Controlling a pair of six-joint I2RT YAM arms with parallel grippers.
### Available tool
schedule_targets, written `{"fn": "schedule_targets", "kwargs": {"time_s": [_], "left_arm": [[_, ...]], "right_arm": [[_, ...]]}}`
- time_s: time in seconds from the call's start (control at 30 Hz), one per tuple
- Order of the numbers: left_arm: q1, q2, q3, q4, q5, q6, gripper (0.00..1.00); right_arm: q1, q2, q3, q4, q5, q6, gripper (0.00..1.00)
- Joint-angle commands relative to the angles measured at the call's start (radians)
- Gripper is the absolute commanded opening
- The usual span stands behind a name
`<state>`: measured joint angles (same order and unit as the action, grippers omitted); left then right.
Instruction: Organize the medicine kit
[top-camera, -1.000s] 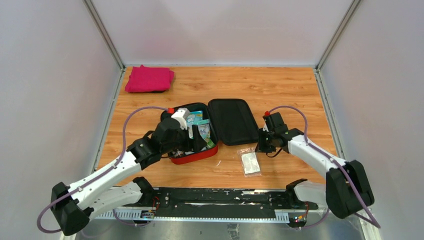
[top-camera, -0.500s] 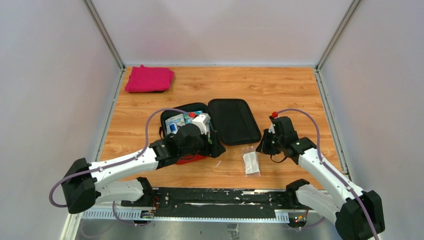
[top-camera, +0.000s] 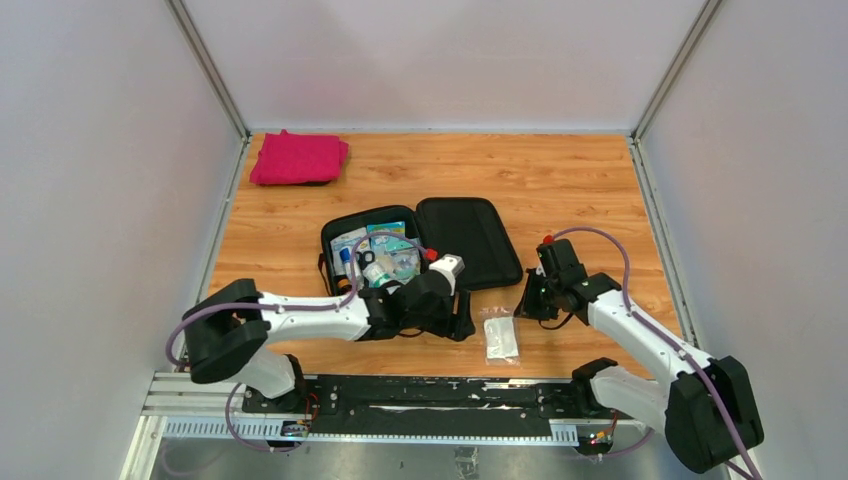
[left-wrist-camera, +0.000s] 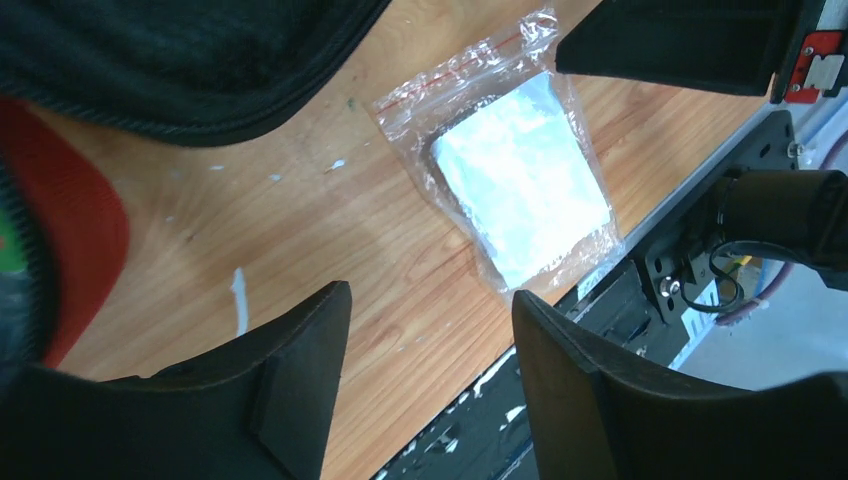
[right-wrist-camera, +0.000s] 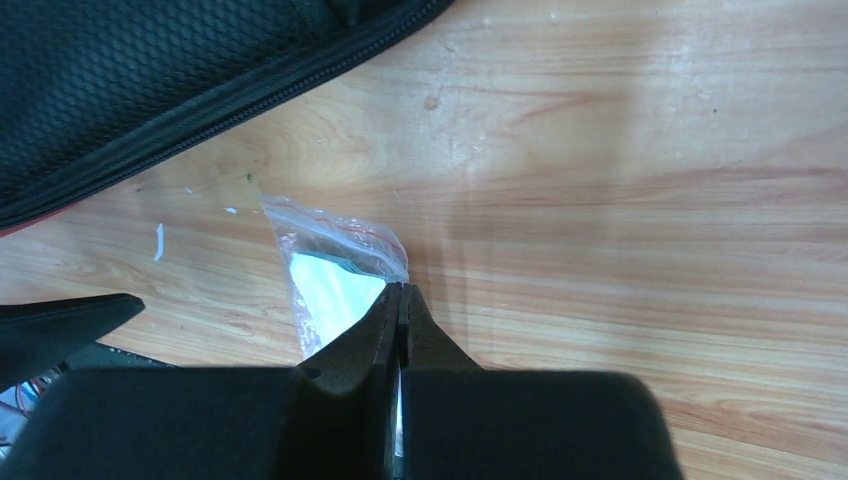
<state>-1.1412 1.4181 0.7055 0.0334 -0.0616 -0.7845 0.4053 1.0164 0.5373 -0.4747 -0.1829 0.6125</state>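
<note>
1. Here's the medicine kit (top-camera: 468, 242), wide open just left of centre in the top view. Its red shell sits on the table (top-camera: 560, 180), and the black-lined lid lies flat to the right of the tray.
2. The tray half is packed with blue, green and white packets (top-camera: 385, 248), crowded together inside the black rim.
3. In the left wrist view the medicine kit (left-wrist-camera: 180, 60) fills the upper left as a dark textured lid. A strip of its red shell runs down the left edge.
4. Just below and right of the lid lies a clear plastic bag (top-camera: 501, 331) with a white pad inside. It is flat on the wood, near the kit but not touching it.
5. The left arm (top-camera: 310, 318) sweeps in from the lower left, with its wrist over the kit's near right corner. The left jaws are spread wide and nothing sits between the two fingers (left-wrist-camera: 300, 380) but bare table (left-wrist-camera: 330, 250). The plastic bag (left-wrist-camera: 520, 190) lies just beyond the tips, towards the upper right.
6. The right arm (top-camera: 640, 335) comes in from the lower right and stops just right of the bag. The right jaws are pressed tight together, and in the right wrist view their tips sit over a corner of the plastic bag (right-wrist-camera: 335, 280). I can't tell whether they touch the plastic.
7. In that same view the medicine kit (right-wrist-camera: 150, 70) takes the upper left, black lid and zip edge.
8. A folded pink cloth (top-camera: 298, 158) sits in the table's upper left corner, well apart from everything.
</note>
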Motion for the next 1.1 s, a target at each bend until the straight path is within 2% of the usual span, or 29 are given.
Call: {"fn": "schedule_targets", "kwargs": {"time_s": [0.0, 0.53, 0.9, 1.0, 1.07], "left_arm": [[-0.028, 0.099, 0.081, 0.050, -0.023, -0.006, 0.64], [-0.057, 0.303, 0.169, 0.052, -0.003, -0.014, 0.49], [-0.058, 0.366, 0.187, 0.048, -0.001, -0.015, 0.40], [-0.058, 0.374, 0.184, 0.044, -0.002, -0.019, 0.36], [-0.058, 0.382, 0.184, 0.036, -0.004, -0.021, 0.33]], "right_arm": [[0.013, 0.022, -0.027, -0.028, 0.026, 0.027, 0.00], [0.013, -0.006, -0.075, 0.031, -0.053, 0.040, 0.00], [0.013, 0.016, -0.079, 0.036, -0.068, 0.033, 0.00], [0.013, 0.016, -0.079, 0.016, -0.062, 0.036, 0.05], [0.013, 0.007, -0.080, -0.004, -0.053, 0.044, 0.15]]}}
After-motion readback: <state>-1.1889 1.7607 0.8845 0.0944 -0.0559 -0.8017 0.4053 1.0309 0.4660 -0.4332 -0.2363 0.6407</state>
